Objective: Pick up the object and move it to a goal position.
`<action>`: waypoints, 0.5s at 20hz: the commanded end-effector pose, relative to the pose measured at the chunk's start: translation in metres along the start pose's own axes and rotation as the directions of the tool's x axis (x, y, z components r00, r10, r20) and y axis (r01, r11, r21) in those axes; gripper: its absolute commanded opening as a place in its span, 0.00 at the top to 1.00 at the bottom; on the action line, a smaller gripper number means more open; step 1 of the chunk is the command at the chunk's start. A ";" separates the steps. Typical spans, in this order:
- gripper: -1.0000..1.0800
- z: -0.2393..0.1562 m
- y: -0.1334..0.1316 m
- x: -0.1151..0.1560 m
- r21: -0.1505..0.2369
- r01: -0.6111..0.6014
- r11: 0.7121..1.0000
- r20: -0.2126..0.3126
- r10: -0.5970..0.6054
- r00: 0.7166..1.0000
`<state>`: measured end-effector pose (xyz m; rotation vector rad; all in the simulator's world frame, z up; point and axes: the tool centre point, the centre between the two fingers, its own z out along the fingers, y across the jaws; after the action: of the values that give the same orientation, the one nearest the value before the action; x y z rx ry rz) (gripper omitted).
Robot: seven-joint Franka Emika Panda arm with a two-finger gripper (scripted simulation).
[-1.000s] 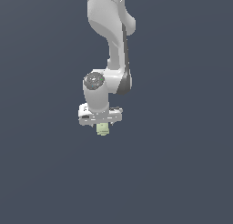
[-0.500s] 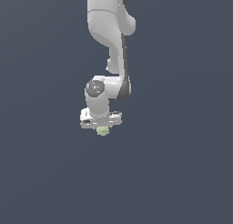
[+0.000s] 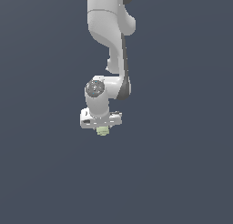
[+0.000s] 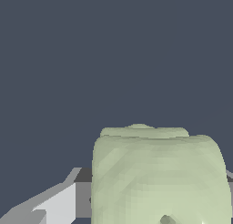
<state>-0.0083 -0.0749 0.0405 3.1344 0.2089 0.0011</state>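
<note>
The object (image 3: 103, 131) is a small pale yellow-green lump showing just below the white hand of the arm in the exterior view. My gripper (image 3: 103, 129) points down and is shut on it. In the wrist view the object (image 4: 157, 173) fills the near part of the picture as a lumpy, blocky green mass, with one grey finger (image 4: 54, 202) showing beside it; the other finger is mostly hidden behind the object. No goal marker shows in either view.
The white arm (image 3: 109, 41) comes down from the top of the exterior view. Behind everything is a plain dark blue-grey background with no other objects in view.
The gripper has sunk slightly lower. It has closed on the object.
</note>
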 end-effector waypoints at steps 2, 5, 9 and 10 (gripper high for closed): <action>1.00 -0.001 -0.001 0.001 0.000 0.000 1.000 0.000 0.000 1.000; 1.00 -0.007 -0.004 0.004 0.000 0.000 1.000 0.000 0.000 1.000; 1.00 -0.022 -0.014 0.012 0.000 0.000 1.000 0.000 0.000 1.000; 1.00 -0.027 -0.017 0.015 0.000 0.000 1.000 0.000 0.000 1.000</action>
<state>0.0008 -0.0612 0.0604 3.1344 0.2081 -0.0010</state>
